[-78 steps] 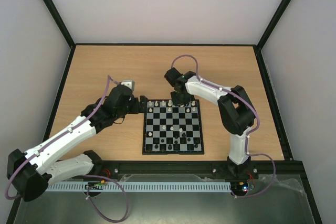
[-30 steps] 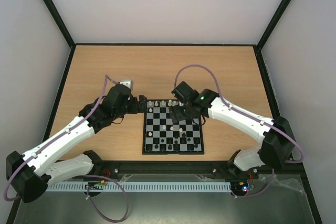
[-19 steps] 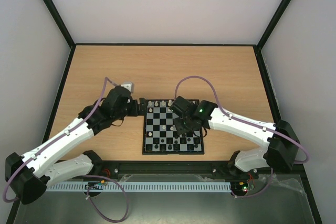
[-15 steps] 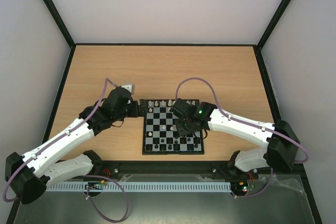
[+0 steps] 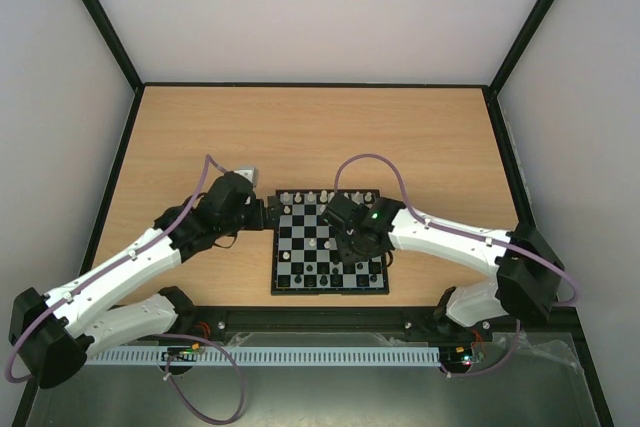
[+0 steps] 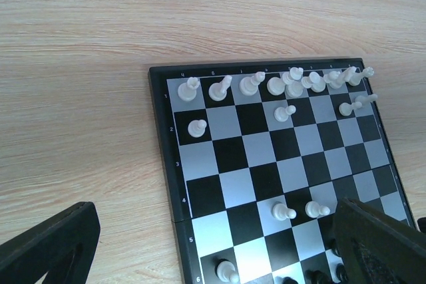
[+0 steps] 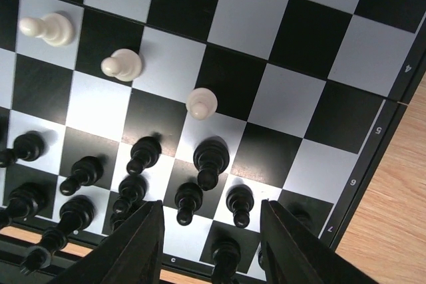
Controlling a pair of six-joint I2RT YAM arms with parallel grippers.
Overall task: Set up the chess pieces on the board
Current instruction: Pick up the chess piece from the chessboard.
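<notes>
The board [image 5: 330, 290] lies at the table's near middle. Cream-white chess pieces [image 6: 255, 84] line its far row, and a few stand loose mid-board [image 6: 283, 211]. Black chess pieces [image 7: 210, 159] crowd the near rows. My left gripper [image 5: 268, 213] hovers wide open over the board's left edge [image 6: 160, 131], with nothing between its fingers [image 6: 50, 247]. My right gripper [image 5: 358, 247] hangs low over the black pieces at the near right. Its jaws stand narrowed but apart, and two black pawns [image 7: 188, 201] lie between the fingers [image 7: 136, 244], touched by neither.
Bare wooden table [image 5: 200, 137] surrounds the board, closed in by pale walls with black frame posts. The board's right border [image 7: 398, 121] meets wood close beside my right gripper. A purple cable [image 5: 365, 162] loops above the right arm.
My right arm has swung from the board's far row down to its near right, and its jaws have narrowed. The left arm has edged slightly towards the board, still open.
</notes>
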